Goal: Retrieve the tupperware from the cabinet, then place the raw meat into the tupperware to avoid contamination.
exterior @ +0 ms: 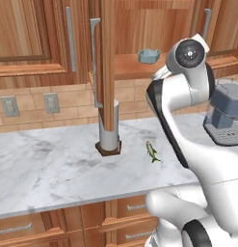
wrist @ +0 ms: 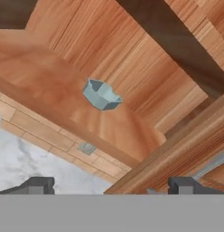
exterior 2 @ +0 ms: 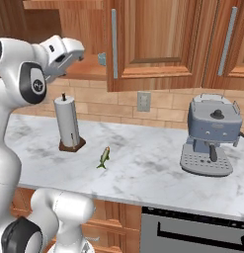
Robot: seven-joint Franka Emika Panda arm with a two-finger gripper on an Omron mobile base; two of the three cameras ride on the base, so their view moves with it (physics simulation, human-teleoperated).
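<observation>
The cabinet (exterior: 132, 29) stands with one door swung open, its edge toward me. On its lower shelf (wrist: 50, 86) sits the tupperware (wrist: 102, 95), a small pale blue-grey tub, upright; it also shows as the tupperware (exterior: 149, 55) and, partly behind a door edge, the tupperware (exterior 2: 101, 59). My gripper (wrist: 111, 186) is open, fingertips wide apart with nothing between them, pointed at the tub from some way off. The white hand (exterior 2: 64, 53) is raised at shelf height, left of the tub. The raw meat (exterior: 152, 151), a slender greenish-yellow fish (exterior 2: 104, 157), lies on the marble counter (exterior: 53, 164).
A paper towel roll (exterior 2: 67, 123) on a brown base stands left of the fish. A grey-blue coffee machine (exterior 2: 212, 133) stands at the counter's right. The open door (exterior: 107, 62) with its long silver handle hangs in front of the roll. Drawers run below the counter edge.
</observation>
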